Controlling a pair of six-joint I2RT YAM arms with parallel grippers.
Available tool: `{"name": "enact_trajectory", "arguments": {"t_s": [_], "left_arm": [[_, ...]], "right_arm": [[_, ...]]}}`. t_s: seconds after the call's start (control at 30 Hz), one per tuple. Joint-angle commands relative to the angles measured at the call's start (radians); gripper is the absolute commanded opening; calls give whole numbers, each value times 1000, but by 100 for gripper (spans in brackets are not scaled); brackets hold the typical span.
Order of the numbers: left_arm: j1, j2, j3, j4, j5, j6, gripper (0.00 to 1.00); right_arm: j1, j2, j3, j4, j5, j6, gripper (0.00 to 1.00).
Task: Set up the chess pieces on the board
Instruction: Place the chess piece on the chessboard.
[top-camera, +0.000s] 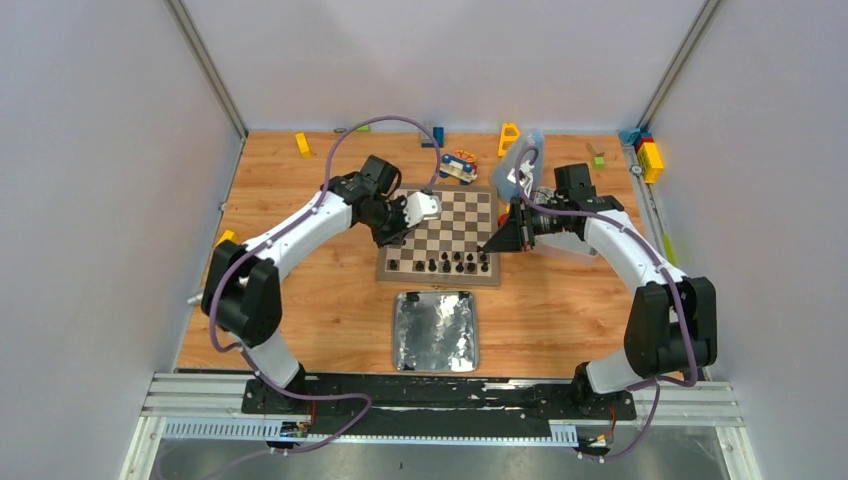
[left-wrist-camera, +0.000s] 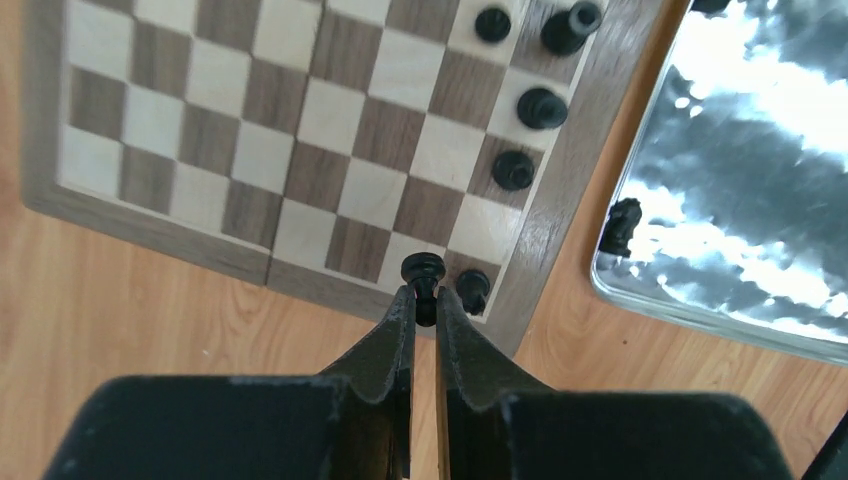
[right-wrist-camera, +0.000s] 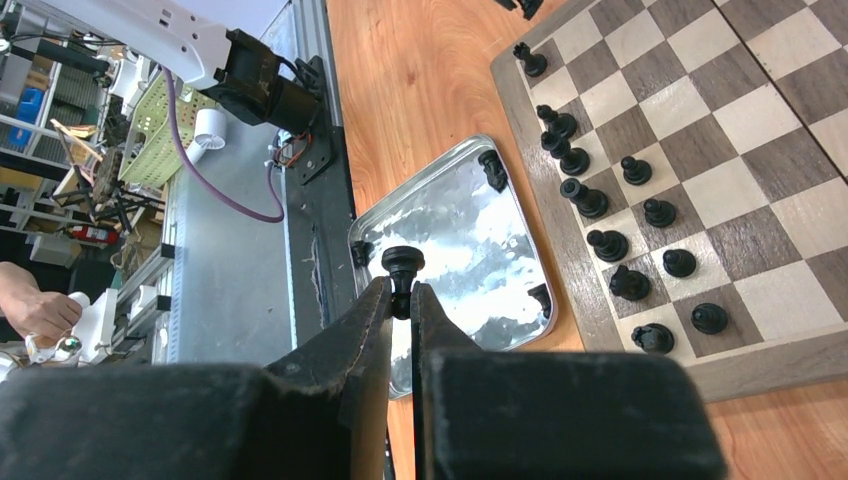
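Board (top-camera: 455, 215): square, flat at the middle of the surface (top-camera: 300, 310), one edge toward my bases. Pieces (right-wrist-camera: 608, 244) on it: black, upright, in two rows along that near edge, the row at the rim fuller than the one behind it. Tray (top-camera: 436, 330): silver, square, just beside the near edge of the board. It holds a few black pieces (right-wrist-camera: 492, 170) close to its rim, and I cannot tell whether they stand or lie. Left hand (left-wrist-camera: 425, 305): clamped on the stem of the left pawn (left-wrist-camera: 423, 268). The pawn's long axis is in line with my fingers and its flat base points out past the tips. It is at the near-left corner of the board, just beside a rook (left-wrist-camera: 472, 290) on the corner square. Its base is clear of the board. Right hand (right-wrist-camera: 402, 300): clamped on the right pawn (right-wrist-camera: 403, 262) in the same way, stem between the fingertips, base pointing out beyond them. It is by the right edge of the board in the top view and seen against the tray from the wrist.
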Motion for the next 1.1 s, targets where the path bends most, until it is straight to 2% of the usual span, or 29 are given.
{"name": "enact_trajectory", "arguments": {"t_s": [0.0, 0.27, 1.07], "left_arm": [[6, 96, 96, -185, -124, 1, 5], [5, 243, 209, -275, -172, -37, 5], [-14, 384, 341, -352, -185, -83, 12]], "right_arm": [[-15, -42, -25, 6, -9, -46, 0], [-24, -42, -36, 3, -21, -58, 0], [-25, -33, -42, -8, -21, -72, 0]]}}
